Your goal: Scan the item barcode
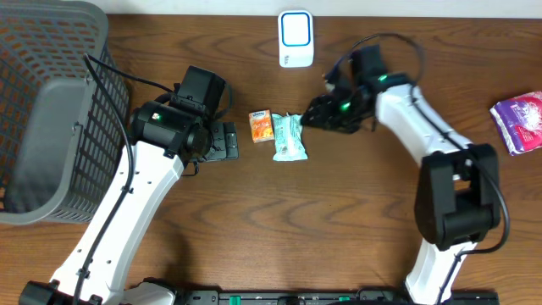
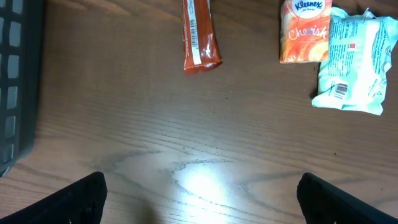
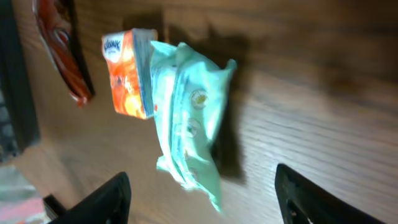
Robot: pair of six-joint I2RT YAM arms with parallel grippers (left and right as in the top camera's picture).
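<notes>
A grey mesh basket (image 1: 51, 110) stands at the table's left edge. Beside it the left gripper (image 2: 200, 202) hangs over bare wood, its fingers spread as wide as they go and holding nothing. A reddish-brown snack bar (image 2: 199, 37) lies just ahead of it. At centre an orange tissue pack (image 1: 260, 125) lies against a teal wipes pack (image 1: 289, 137), the likely item to scan. The wipes pack rests flat on the table, and its barcode (image 2: 340, 91) faces up at one end. The white scanner (image 1: 295, 38) sits apart from it at the far edge. To the right, the right gripper (image 3: 202, 196) points at the wipes pack from close by, with its fingers parted around empty air and nothing gripped. A purple packet (image 1: 518, 123) lies well apart at the right edge.

The risks appear to lie in the pickup. Because the two packs touch, closing fingers could catch or shove the orange one too. The wipes pack looks soft, so a hard squeeze might crease its film across the barcode, or the pack might sag and slip on the way to the scanner.
</notes>
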